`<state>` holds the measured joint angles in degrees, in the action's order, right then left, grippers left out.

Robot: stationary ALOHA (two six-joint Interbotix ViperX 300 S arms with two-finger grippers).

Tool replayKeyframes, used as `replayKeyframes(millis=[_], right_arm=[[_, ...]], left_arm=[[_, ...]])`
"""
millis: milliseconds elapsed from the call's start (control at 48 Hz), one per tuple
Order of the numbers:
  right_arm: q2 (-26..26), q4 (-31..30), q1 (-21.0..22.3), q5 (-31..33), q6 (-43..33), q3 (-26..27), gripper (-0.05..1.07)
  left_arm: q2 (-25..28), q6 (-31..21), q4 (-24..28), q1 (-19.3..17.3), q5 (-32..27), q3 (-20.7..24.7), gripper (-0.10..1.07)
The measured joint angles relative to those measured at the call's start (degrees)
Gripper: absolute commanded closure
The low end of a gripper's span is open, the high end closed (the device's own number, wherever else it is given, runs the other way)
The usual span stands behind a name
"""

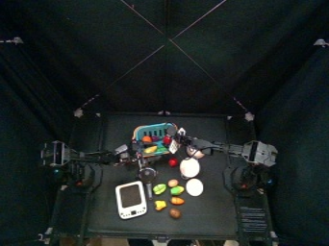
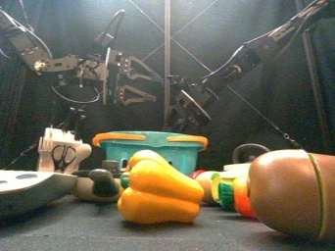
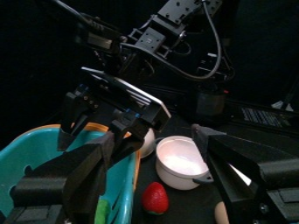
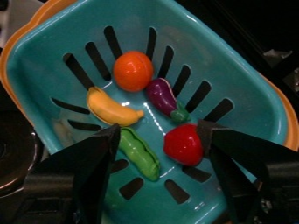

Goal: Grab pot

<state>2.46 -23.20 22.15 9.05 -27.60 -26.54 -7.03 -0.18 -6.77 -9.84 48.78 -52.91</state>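
Nearest to the table's front edge lie toy foods: a yellow pepper (image 2: 160, 193) in the middle and a big brown piece (image 2: 293, 192) to its right. At the left stands a white toy cooker with a dark plate; I can read no writing or brand on it, nor on anything else.

Behind them stands the teal basket (image 2: 151, 150) with an orange rim. Inside it, the right wrist view shows an orange (image 4: 133, 66), a purple eggplant (image 4: 165, 94), a banana (image 4: 111, 108), a green pea pod (image 4: 140, 153) and a red fruit (image 4: 184, 144).

The pot (image 3: 184, 161), small, round and white, stands on the table just beside the basket, with a red strawberry (image 3: 156, 199) near it.

Above, the two arms hang. The left gripper (image 3: 158, 166) has its fingers wide apart, over the basket's edge, holding nothing. The right gripper (image 4: 158, 171) hangs over the basket, fingers also wide apart and empty.
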Motion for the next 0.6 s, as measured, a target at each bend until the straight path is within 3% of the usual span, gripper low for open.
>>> replayKeyframes(millis=[333,604], right_arm=[[-13.4,10.0,-5.7,11.6,-0.3,-8.3,0.03],[-29.5,27.3,-9.1,13.0,-0.4,-22.3,0.03]], left_arm=[[-0.1,0.0,0.0,0.1,0.0,0.0,-0.05],[0.0,0.0,0.0,0.1,0.0,-0.1,-0.05]])
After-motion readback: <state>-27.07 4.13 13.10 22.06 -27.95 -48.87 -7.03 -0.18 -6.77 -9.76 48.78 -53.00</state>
